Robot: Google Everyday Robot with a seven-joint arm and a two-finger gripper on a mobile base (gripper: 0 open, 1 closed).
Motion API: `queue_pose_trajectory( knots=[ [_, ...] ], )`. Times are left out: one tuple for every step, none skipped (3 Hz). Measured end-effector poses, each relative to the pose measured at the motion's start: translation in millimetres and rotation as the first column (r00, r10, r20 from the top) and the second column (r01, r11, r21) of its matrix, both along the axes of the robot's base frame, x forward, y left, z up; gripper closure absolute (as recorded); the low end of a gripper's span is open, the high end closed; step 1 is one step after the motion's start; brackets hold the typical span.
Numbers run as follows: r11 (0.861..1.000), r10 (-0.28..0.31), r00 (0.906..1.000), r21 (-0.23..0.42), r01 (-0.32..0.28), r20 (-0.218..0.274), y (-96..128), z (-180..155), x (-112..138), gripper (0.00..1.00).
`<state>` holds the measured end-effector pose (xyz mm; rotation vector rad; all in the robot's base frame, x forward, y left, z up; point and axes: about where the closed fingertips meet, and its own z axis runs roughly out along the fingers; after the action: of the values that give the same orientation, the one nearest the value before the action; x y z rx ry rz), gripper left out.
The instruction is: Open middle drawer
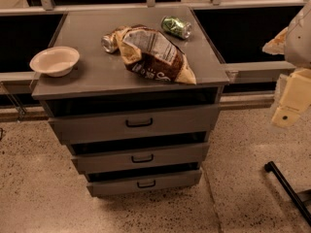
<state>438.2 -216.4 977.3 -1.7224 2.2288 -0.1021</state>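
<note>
A grey metal cabinet (87,79) stands in the middle of the camera view with three drawers stacked in its front. The middle drawer (180,155) has a mid-sized grey front and a small black bar handle (142,158). A dark gap shows above its front panel. The top drawer (87,125), with the tallest front and a longer handle, is above it. The smallest drawer (112,186) is below it. My gripper (290,103) hangs at the right edge, cream-coloured, well to the right of the cabinet and apart from every handle.
On the cabinet top lie a white bowl (54,60) at the left, a brown chip bag (155,55), a silver can (109,43) and a green can (176,26). A black rod (289,188) lies on the speckled floor at the lower right. A railing runs behind.
</note>
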Motion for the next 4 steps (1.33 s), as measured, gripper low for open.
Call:
queue_pose_trajectory(
  knots=[
    [1.0, 0.0, 1.0, 0.0, 0.0, 0.0, 0, 0, 0, 0.0],
    [0.995, -0.074, 0.9961, 0.071, 0.077, -0.05, 29, -42, -16, 0.0],
    [0.97, -0.119, 0.9925, 0.209, 0.122, -0.03, 89, -58, -60, 0.0],
    [0.953, -0.155, 0.9867, 0.256, 0.162, -0.05, 98, -84, -70, 0.0]
  ],
)
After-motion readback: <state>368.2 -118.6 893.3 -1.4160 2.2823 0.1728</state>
